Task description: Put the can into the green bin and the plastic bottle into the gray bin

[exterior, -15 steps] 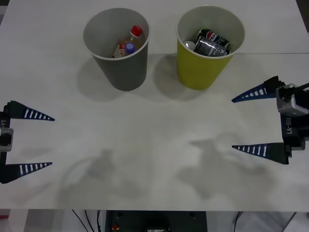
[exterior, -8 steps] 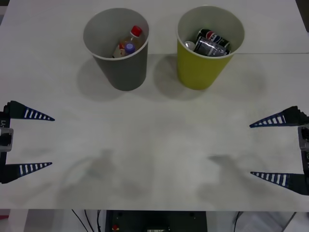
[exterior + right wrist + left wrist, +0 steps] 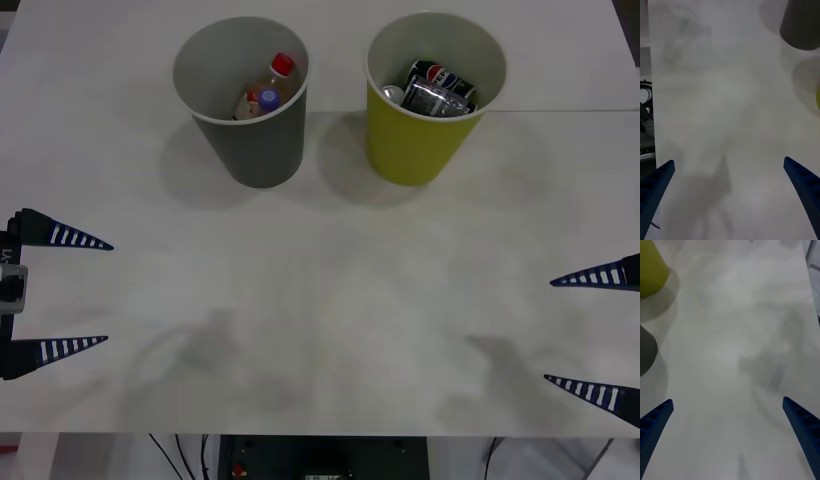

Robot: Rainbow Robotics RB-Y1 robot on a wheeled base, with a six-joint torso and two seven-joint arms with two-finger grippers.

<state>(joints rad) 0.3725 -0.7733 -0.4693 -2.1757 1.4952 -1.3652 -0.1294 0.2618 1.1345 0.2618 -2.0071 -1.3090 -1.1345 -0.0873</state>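
The white surface [image 3: 320, 300] lies bare across its whole near half, broad open room between the two arms. The left pincer [image 3: 60, 292] hangs at the 9 o'clock edge, fingers spread wide and holding nothing. The right pincer [image 3: 598, 335] sits low at about 4 o'clock, half off the edge, equally wide apart and empty.

Toward 12 o'clock stand the two bins, near each other but not touching. The gray bin [image 3: 250, 150] is at 11 o'clock; inside it the plastic bottle [image 3: 267, 100] with its purple cap leans beside a red-capped bottle [image 3: 277, 75]. The green bin [image 3: 420, 150] at 1 o'clock holds cans [image 3: 437, 88], a dark one and a silvery one.

A seam [image 3: 560, 110] crosses the surface behind the green bin. Below the near edge, cables [image 3: 180, 455] and dark gear show.

The left wrist view catches both bins' outer walls, green [image 3: 649, 272] and gray [image 3: 645, 352]; the right wrist view shows the gray bin's base [image 3: 801, 28], plus cables [image 3: 645, 90] past the surface edge.
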